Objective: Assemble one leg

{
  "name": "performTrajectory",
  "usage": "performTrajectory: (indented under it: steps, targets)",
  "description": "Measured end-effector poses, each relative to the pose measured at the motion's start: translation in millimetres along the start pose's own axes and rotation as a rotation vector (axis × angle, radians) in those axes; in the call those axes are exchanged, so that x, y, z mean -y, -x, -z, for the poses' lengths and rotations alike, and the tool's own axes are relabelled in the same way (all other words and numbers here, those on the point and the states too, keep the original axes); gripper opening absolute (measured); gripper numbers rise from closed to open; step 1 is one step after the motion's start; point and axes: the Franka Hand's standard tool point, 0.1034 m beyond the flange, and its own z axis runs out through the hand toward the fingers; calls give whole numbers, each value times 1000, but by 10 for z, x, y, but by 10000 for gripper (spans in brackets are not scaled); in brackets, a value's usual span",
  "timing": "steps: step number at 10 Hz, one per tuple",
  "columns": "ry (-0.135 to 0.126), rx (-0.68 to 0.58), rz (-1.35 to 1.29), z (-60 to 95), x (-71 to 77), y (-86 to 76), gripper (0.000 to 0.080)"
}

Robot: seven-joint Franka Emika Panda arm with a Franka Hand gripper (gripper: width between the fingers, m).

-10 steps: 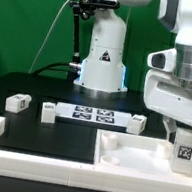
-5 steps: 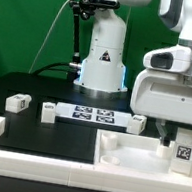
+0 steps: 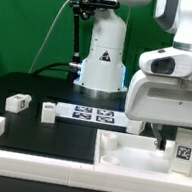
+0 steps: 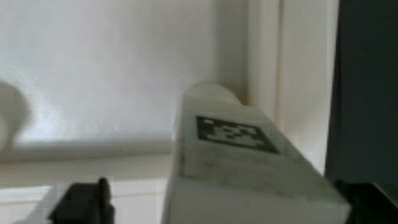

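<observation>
White leg point(image 4: 240, 150) sits between your gripper's point(image 4: 228, 203) spread fingers.
You can see the dark fingertips point(image 4: 82, 203) flanking it over the square tray point(image 3: 125, 150), far right.

White leg point(image 3: 183, 151), black-and-white tag

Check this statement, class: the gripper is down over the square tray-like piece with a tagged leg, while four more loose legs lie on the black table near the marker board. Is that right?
Not quite. The exterior view shows only three loose legs on the black table: one apart toward that view's left, the others at the marker board's ends. The gripper is indeed over the square piece with a tagged leg.
</observation>
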Motion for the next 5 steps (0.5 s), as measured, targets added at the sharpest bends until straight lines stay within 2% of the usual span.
performTrajectory:
  steps: [1,2,3,5]
  targets:
    - [0,0,0,0,0,0,426]
    - [0,0,0,0,0,0,426]
    - [0,0,-2,0,1,0,290]
    - [-1,0,-49,-1,2,1,290]
